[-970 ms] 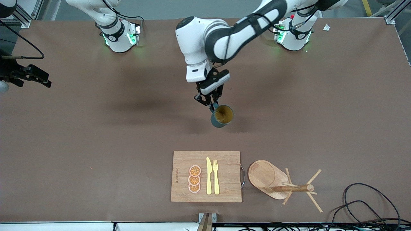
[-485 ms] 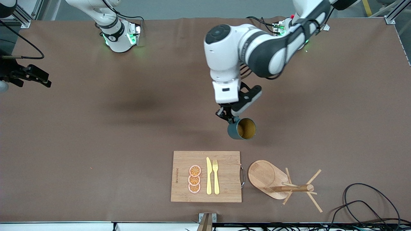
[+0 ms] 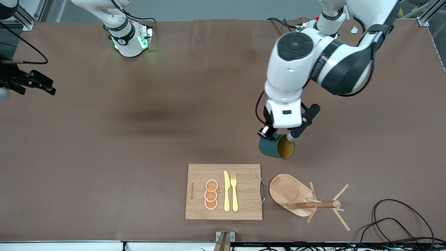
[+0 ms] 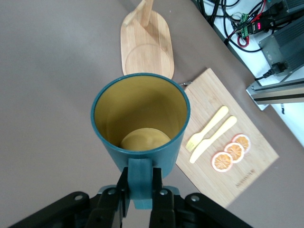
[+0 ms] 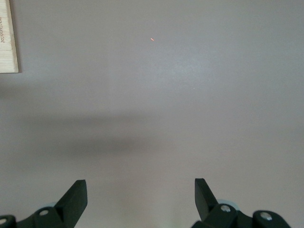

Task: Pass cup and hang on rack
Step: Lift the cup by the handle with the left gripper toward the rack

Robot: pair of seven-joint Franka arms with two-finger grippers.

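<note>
The dark teal cup [image 3: 277,148] with a yellowish inside hangs in the air, tipped on its side, over bare table near the rack. My left gripper [image 3: 275,134] is shut on its loop handle; in the left wrist view the fingers [image 4: 164,190] clamp the handle below the cup [image 4: 142,118]. The wooden rack [image 3: 303,204] stands on its oval base [image 3: 287,190] beside the cutting board, nearer to the front camera than the cup; that base [image 4: 147,47] lies past the cup's rim. My right gripper [image 3: 48,89] waits open over the right arm's end of the table, nothing between its fingertips [image 5: 140,185].
A bamboo cutting board [image 3: 244,191] with a yellow knife [image 3: 227,191], a fork [image 3: 234,191] and orange slices [image 3: 211,194] lies next to the rack. Black cables [image 3: 393,223] loop at the table's near corner toward the left arm's end.
The left arm has carried the cup toward its own end of the table and closer to the rack, tipping it further onto its side. The right gripper has not moved.
</note>
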